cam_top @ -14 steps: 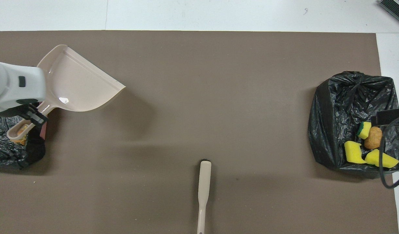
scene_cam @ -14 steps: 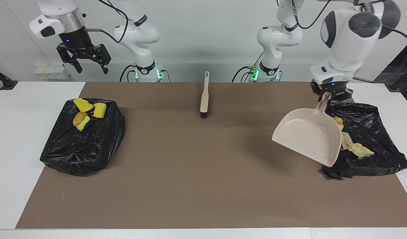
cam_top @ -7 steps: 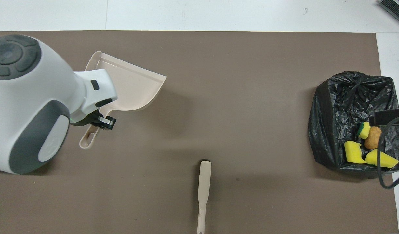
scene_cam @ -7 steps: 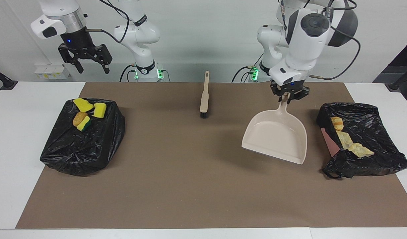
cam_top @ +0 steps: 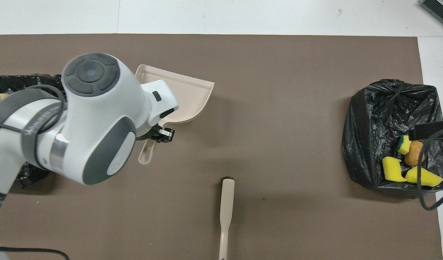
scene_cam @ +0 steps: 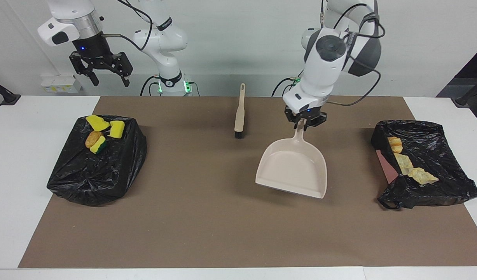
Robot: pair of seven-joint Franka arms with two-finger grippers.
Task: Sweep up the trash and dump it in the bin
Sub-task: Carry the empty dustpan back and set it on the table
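My left gripper (scene_cam: 305, 122) is shut on the handle of the beige dustpan (scene_cam: 294, 169), which hangs empty and tilted over the brown mat, its lip low. Seen from overhead, the arm covers much of the dustpan (cam_top: 187, 95). Trash lies in two black-bagged bins. The bin (scene_cam: 86, 182) at the right arm's end holds yellow sponge chunks (scene_cam: 97, 123), a bread-like lump (scene_cam: 92, 139) and a yellow-green sponge piece (scene_cam: 99, 146). The bin (scene_cam: 436, 194) at the left arm's end holds pale crusty pieces (scene_cam: 411, 171). My right gripper (scene_cam: 107, 77) waits open, raised beside its bin.
The beige brush (scene_cam: 239, 112) with black bristles lies on the mat near the robots, between the two arm bases, handle toward them; it also shows in the overhead view (cam_top: 226, 202). The brown mat (scene_cam: 207, 217) covers most of the white table.
My left arm has carried the dustpan away from the bin at its end of the table toward the middle of the mat. The right arm has barely moved.
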